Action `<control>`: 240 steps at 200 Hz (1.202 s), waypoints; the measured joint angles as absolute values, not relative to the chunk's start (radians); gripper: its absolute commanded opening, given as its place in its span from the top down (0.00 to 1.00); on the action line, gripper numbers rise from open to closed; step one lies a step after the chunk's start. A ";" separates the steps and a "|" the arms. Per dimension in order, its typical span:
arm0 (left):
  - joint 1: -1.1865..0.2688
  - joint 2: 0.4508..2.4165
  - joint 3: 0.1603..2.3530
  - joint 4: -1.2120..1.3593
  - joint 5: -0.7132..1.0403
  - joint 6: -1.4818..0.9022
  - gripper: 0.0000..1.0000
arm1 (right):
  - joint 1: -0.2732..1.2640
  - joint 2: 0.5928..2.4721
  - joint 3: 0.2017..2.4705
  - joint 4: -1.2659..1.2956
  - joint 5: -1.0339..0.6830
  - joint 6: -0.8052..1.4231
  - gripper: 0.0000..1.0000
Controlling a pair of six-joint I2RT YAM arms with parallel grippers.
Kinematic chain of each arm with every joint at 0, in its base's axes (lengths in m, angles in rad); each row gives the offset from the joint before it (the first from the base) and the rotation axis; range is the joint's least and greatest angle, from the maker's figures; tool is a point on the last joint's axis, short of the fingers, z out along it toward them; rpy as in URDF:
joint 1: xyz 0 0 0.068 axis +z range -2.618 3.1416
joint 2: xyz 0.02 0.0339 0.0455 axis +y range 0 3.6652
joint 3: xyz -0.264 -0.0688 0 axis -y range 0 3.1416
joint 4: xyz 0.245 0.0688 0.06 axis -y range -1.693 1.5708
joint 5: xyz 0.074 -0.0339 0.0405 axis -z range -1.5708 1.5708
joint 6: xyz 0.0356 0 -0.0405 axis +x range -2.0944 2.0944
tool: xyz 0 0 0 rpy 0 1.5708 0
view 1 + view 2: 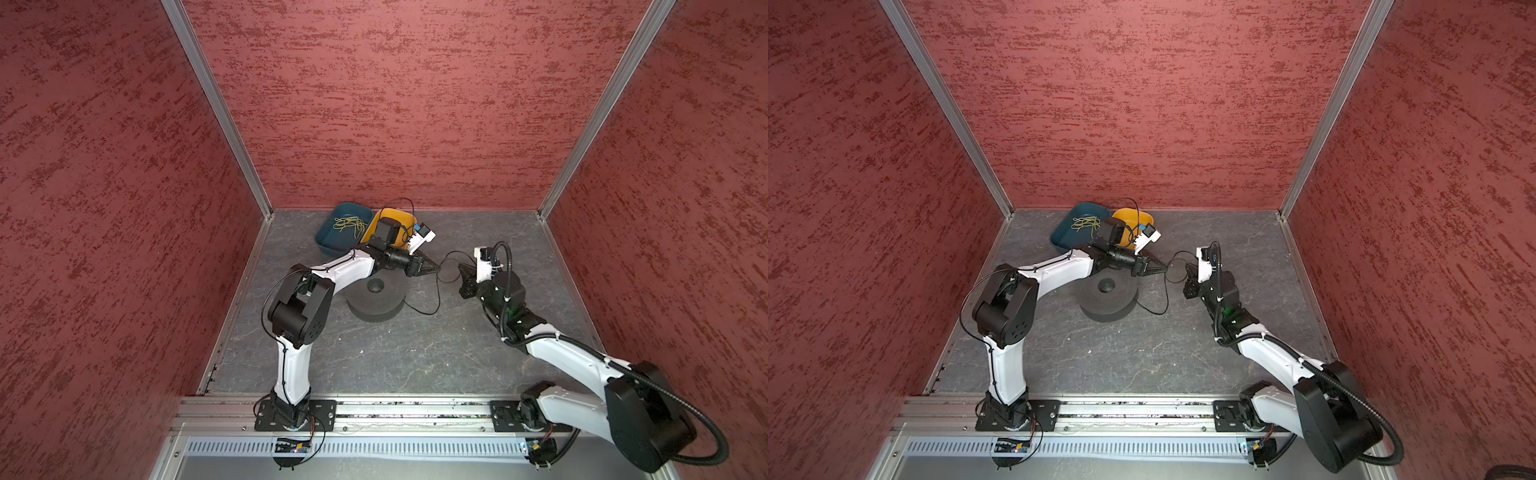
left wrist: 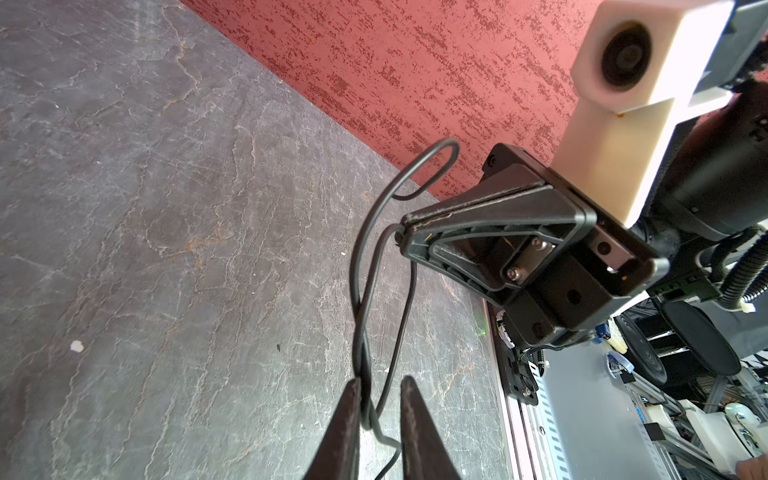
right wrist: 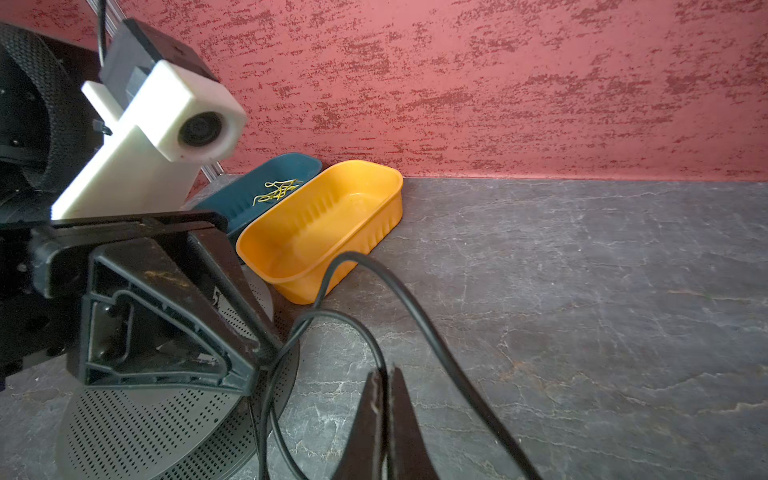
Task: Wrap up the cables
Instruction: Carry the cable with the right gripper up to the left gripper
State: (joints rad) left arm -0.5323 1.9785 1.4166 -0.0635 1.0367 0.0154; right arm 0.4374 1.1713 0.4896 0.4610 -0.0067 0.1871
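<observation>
Right fingers [image 3: 361,436]: pressed together, pinching the cable [image 3: 351,254] at their tips.
Left fingers [image 2: 340,432]: stood slightly apart; two strands of the cable ran through the gap, lying against one finger, not clamped.
Right gripper [image 1: 462,268]: hung above the tabletop [image 1: 374,365], right of centre, aimed at the left gripper [image 1: 435,269].
Left gripper: reached out past the spool [image 1: 374,305], its tips facing the right gripper's, near but apart in both top views.
Cable: thin and black. A slack stretch bridged the two grippers and rose into a small loop beside the right gripper. From the left gripper it dropped to the tabletop, swung out in a loose curve and met the spool's side.
Spool: black perforated disc with a raised central knob, flat on the grey stone-patterned tabletop, partly under the left arm. Whether any cable was wound on it could not be told.
Orange tub [image 3: 399,183]: sat by the back wall, side by side with the teal tub [image 3: 291,164].
Teal tub: held a tangle of yellow-green strands [image 3: 276,191].
</observation>
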 measured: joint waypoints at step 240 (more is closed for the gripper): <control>-0.527 2.005 1.435 -0.092 1.039 0.015 0.71 | 0.438 1.172 0.490 0.461 -0.007 0.187 1.00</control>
State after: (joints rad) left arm -0.5274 2.0052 1.4345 -0.0917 1.0393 0.0147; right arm 0.4381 1.1717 0.4896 0.4606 -0.0074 0.1871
